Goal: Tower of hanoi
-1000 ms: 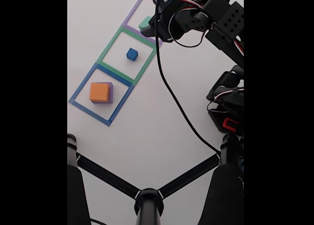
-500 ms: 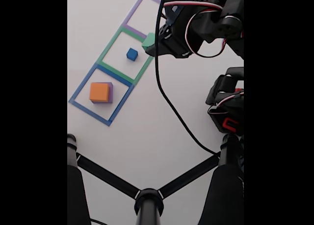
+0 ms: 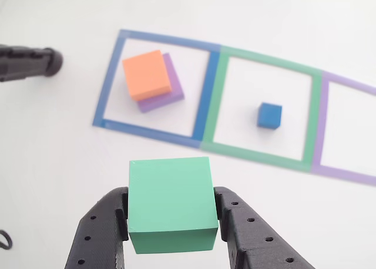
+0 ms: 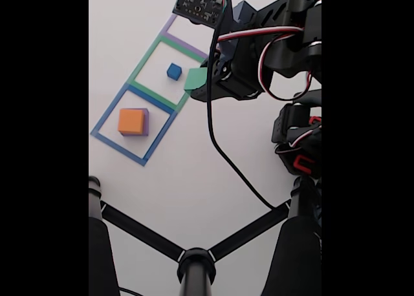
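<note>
The white tabletop (image 4: 194, 179) carries a row of three taped square outlines: blue (image 3: 111, 84), green (image 3: 314, 113) and purple (image 3: 346, 175) in the other view. Across the last second the arm (image 4: 272, 44) has swung along this row in the fixed view, from over the purple outline at the top, past the green one, to just off the green outline's right-hand edge, nearer the blue outline.

The purple block (image 3: 170, 87), the largest, lies inside the blue outline with the orange block (image 3: 147, 74) stacked on it, set off toward one corner so that two sides of the purple one show. Neither has shifted.

The green block (image 3: 170, 203) has travelled with the arm. A second ago it sat low at the purple outline; now it is clear of the tabletop, pinched on two opposite faces between the fingers of the gripper (image 3: 170, 222). In the fixed view it shows as a green corner (image 4: 195, 79) at the arm's front.

The small blue cube (image 3: 269, 115) rests alone inside the green outline, where it was before.

The change reads as a carry under way: the green block has left the purple outline and is probably bound for the top of the orange block, the legal place for it. After that the blue cube would go on top.
</note>
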You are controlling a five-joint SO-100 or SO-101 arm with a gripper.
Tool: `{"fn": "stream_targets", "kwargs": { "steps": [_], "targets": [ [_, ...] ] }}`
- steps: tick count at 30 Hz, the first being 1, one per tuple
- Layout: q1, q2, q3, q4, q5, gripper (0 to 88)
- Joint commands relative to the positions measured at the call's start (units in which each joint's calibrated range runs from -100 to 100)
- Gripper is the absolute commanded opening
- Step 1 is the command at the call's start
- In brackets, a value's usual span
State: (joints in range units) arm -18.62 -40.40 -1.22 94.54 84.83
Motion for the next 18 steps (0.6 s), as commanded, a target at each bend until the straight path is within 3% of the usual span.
{"fn": "stream_targets", "kwargs": {
  "steps": [1, 6, 18],
  "targets": [
    [-1.6, -1.7, 4.4, -4.0, 4.5, 6.1],
    [-2.2, -4.2, 19.9, -19.1, 15.2, 6.3],
    [-3.6, -5.0, 55.2, -65.8, 15.2, 6.3]
  ]
}}
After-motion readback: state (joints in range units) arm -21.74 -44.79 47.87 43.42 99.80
